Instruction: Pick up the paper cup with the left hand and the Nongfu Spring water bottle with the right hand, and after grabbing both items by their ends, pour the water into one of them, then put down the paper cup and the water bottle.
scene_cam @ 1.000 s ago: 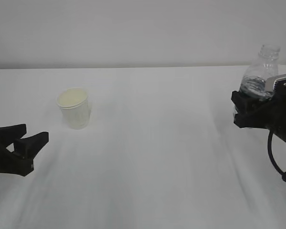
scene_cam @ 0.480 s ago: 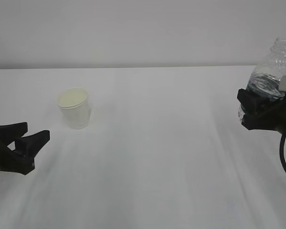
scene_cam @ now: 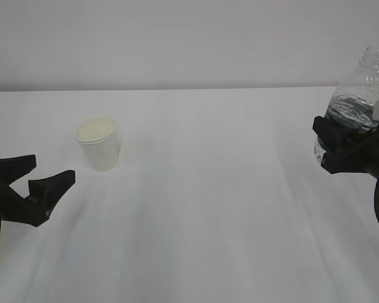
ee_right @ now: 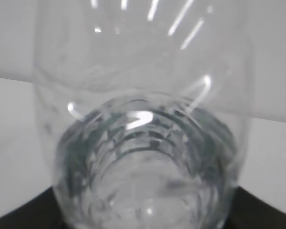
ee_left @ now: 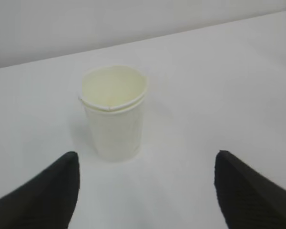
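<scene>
Soft, even, bright light leaves only faint shadows on the white table (scene_cam: 202, 208), and all views look slightly blurred.

the left hand (scene_cam: 41, 178) sits low at the near left edge of the scene, its two black fingers (ee_left: 43, 193) spread wide and pointing toward the far right, nothing between them. the right hand (scene_cam: 341, 146) is raised at the right edge, jaws clamped around the lower body of the nongfu spring water bottle (scene_cam: 357, 101), a black cable hanging below.
</scene>
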Robot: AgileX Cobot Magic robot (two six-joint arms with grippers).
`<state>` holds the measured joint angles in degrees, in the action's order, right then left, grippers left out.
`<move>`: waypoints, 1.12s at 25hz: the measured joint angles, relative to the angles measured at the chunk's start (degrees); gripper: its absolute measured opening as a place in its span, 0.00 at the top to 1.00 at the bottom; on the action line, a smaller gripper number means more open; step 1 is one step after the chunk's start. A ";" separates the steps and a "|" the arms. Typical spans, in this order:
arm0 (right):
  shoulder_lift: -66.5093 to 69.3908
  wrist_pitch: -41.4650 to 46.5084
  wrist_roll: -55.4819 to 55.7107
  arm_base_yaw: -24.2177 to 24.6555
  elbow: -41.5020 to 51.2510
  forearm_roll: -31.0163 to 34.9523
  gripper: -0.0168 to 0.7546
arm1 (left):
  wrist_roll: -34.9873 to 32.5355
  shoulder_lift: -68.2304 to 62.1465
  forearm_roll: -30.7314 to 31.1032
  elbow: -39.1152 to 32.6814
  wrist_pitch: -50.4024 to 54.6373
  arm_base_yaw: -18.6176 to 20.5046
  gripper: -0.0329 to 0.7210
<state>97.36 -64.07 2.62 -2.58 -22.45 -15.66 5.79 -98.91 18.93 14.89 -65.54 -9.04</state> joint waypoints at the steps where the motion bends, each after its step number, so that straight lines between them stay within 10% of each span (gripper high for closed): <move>1: 0.00 0.00 0.10 0.00 -0.01 -0.08 0.47 | 0.00 0.00 0.00 0.54 0.00 0.00 0.08; 28: 0.00 0.00 0.52 0.00 0.11 -0.45 0.47 | 1.39 -20.20 -0.33 16.76 -0.11 0.00 0.10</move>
<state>97.36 -64.07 3.14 -2.58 -22.34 -16.11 7.18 -119.11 18.60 31.65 -65.66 -9.04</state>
